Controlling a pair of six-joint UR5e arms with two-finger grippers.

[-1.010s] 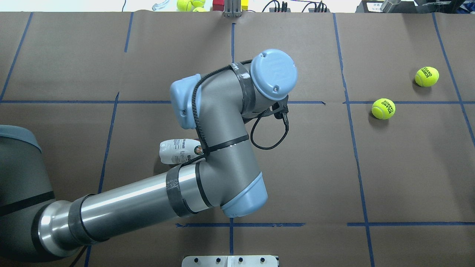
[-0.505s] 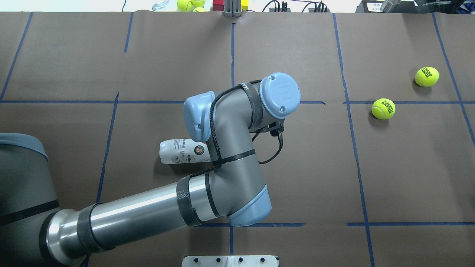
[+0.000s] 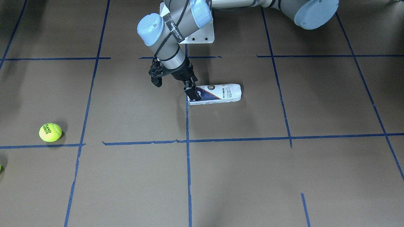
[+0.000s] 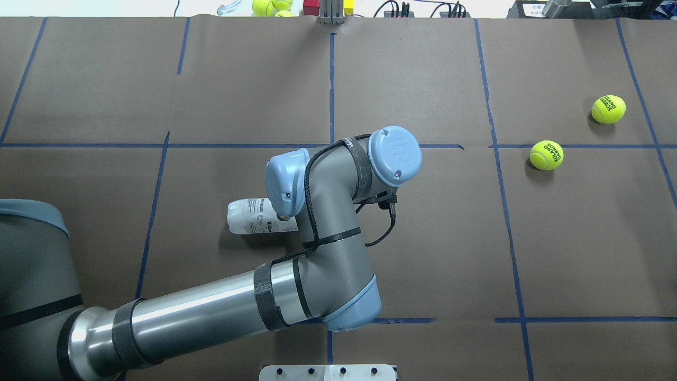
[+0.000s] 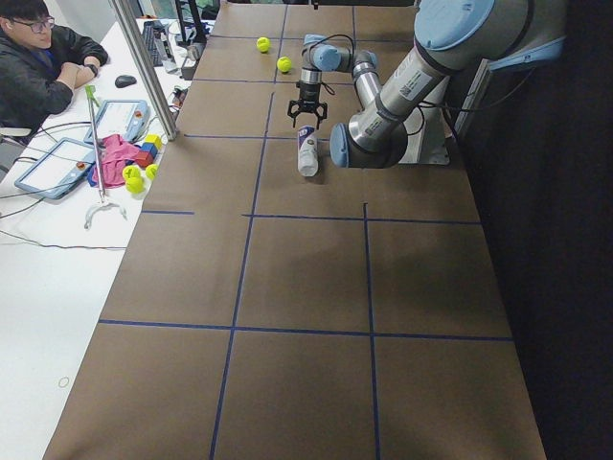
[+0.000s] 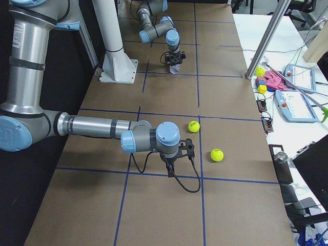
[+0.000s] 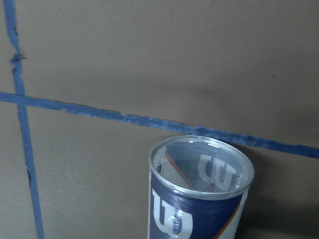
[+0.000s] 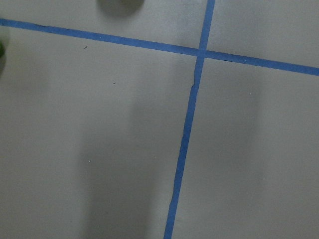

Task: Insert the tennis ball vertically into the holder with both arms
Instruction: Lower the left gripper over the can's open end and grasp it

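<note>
The holder [image 3: 221, 92], a clear tube with a navy-and-white label, lies on its side near the table's middle. It also shows in the overhead view [image 4: 253, 216]. My left gripper [image 3: 174, 86] is open and hangs just above the table at the tube's open end, one fingertip [image 3: 193, 94] at the rim. The left wrist view looks into the open mouth of the holder [image 7: 202, 172]. Two tennis balls [image 4: 546, 155] [image 4: 608, 109] lie far to my right. My right gripper [image 6: 171, 165] hovers near the balls [image 6: 193, 126]; it is open.
The white base plate [image 4: 328, 372] sits at the table's near edge. More balls and coloured blocks [image 4: 272, 6] lie beyond the far edge. An operator [image 5: 38, 57] sits at a side table. Blue tape lines grid the brown table [image 3: 240, 176].
My left wrist has swung back toward my base and lowered over the tube's open end. The tube and the balls have not moved.
</note>
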